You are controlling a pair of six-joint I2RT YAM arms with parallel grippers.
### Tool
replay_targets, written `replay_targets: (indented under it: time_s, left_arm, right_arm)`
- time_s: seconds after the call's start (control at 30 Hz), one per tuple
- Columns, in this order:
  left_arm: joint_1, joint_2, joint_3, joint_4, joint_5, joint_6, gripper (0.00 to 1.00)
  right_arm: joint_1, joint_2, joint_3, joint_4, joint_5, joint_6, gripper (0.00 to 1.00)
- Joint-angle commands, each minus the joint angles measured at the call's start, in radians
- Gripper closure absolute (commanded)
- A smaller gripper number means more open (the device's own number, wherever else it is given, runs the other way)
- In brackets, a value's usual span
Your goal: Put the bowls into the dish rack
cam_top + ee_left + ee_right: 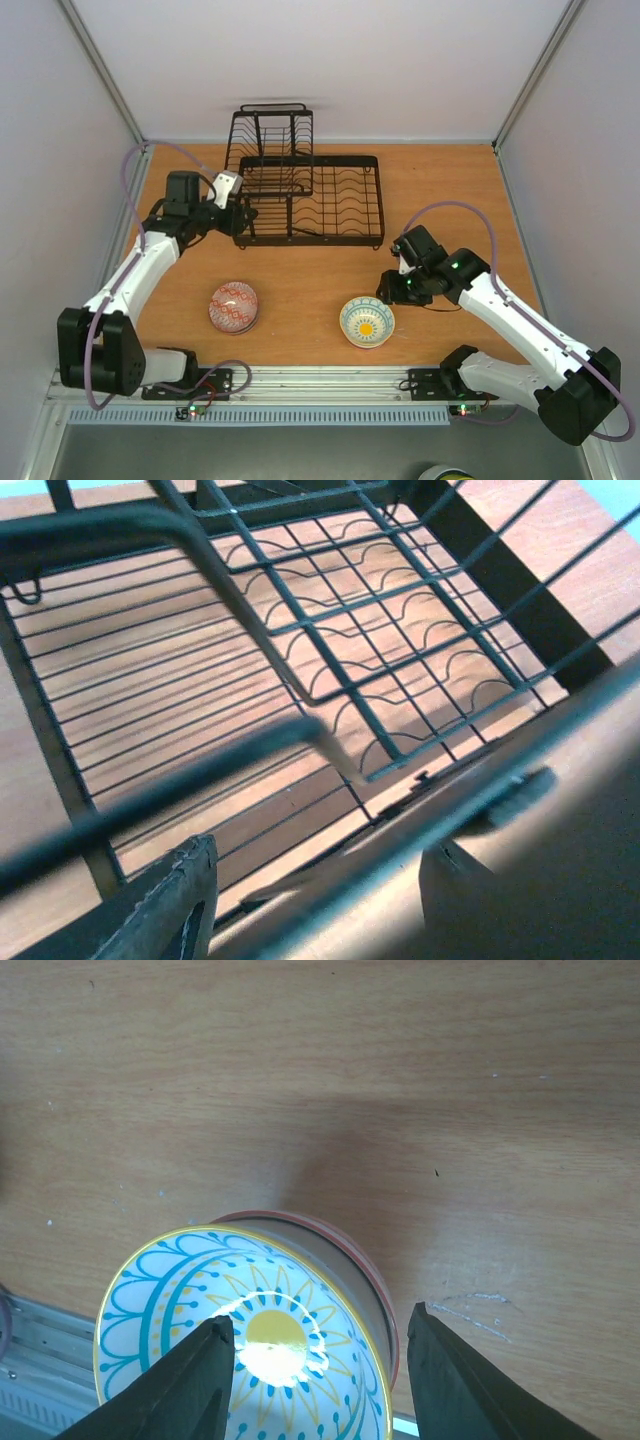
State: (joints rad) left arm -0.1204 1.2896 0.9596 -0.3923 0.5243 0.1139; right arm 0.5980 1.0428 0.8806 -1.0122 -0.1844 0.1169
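The black wire dish rack [330,195] stands at the back middle and holds no bowls. My left gripper [243,214] is at its front left corner. In the left wrist view the rack [330,650] fills the frame, and a blurred rim wire runs between the spread fingers of my left gripper [320,850]. A pink-red patterned bowl [233,306] sits front left. The cream bowl with teal pattern and yellow centre [367,322] sits front middle, nested on a red-rimmed bowl [375,1280]. My right gripper [320,1315] is open, one finger over the cream bowl [240,1340] and one outside its rim. No mint green bowl shows.
White walls close in the wooden table on the left, back and right. An aluminium rail [330,380] with both arm bases runs along the near edge. The right arm's cable [470,210] loops above the table at the right.
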Motion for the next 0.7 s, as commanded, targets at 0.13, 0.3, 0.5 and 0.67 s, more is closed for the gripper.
replay_targets:
  time_s: [0.13, 0.3, 0.5, 0.67]
  left_arm:
    - [-0.010, 0.124, 0.081, 0.082, -0.096, 0.039, 0.44]
    - [-0.009, 0.189, 0.150, 0.076, -0.168, 0.062, 0.44]
    - [0.021, 0.228, 0.192, 0.079, -0.234, 0.076, 0.44]
    - [0.056, 0.207, 0.210, 0.047, -0.216, 0.069, 0.45]
  right_arm:
    - [0.010, 0.006, -0.031, 0.049, 0.005, 0.008, 0.52]
    - [0.010, 0.025, -0.048, 0.063, 0.020, 0.005, 0.52]
    - [0.010, 0.026, -0.066, 0.067, 0.032, 0.004, 0.52]
    - [0.009, 0.031, -0.069, 0.065, 0.033, -0.003, 0.53]
